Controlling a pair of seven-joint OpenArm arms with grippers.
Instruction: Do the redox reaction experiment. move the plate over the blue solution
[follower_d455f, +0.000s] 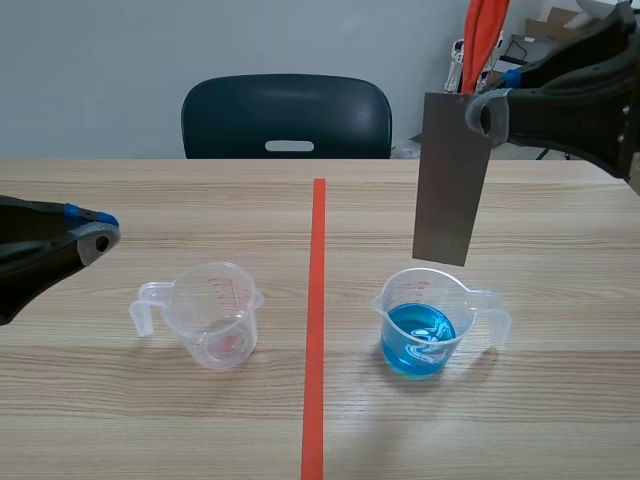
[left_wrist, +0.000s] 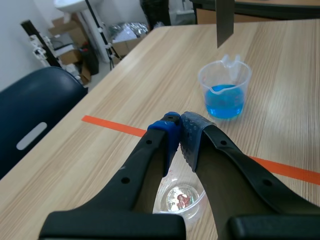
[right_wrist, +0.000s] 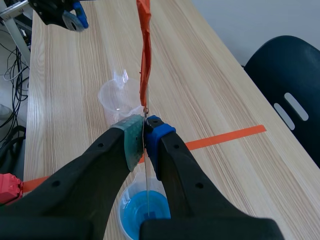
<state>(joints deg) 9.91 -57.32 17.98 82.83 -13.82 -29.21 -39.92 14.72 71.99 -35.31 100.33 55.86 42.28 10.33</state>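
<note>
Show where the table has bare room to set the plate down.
Bare wood lies behind the empty cup toward the chair, and between that cup and the tape line. Crowded: above the blue-solution cup, where the right gripper holds the plate.

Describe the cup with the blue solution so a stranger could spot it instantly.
Find the orange-red tape line down the wooden table. On the right arm's side stands a clear handled cup, below the grey plate in the right gripper. Unlike the other cup, it holds blue liquid.

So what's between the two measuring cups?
Only the orange-red tape line on bare table; the scene view shows it.
</note>
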